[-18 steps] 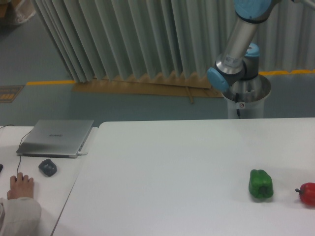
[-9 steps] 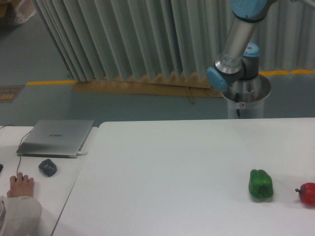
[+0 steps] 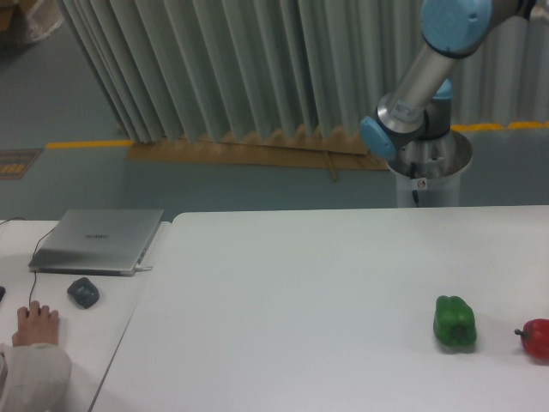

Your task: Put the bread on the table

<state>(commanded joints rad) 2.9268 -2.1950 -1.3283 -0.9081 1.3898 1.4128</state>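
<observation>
The bread is out of view. The wide white table (image 3: 300, 292) fills the lower part of the camera view. Only part of the robot arm (image 3: 420, 77) shows, at the top right behind the table's far edge; its silver link rises to a blue joint (image 3: 455, 19). The gripper itself lies beyond the frame, so what it holds is hidden.
A green bell pepper (image 3: 454, 323) and a red round fruit (image 3: 536, 338) lie at the table's right. On the narrower desk to the left sit a closed laptop (image 3: 99, 240), a dark mouse (image 3: 83, 292) and a person's hand (image 3: 37, 324).
The arm's upper link has swung to the right and its blue joint has dropped into the frame. The pepper, the fruit and the desk items have stayed put.
</observation>
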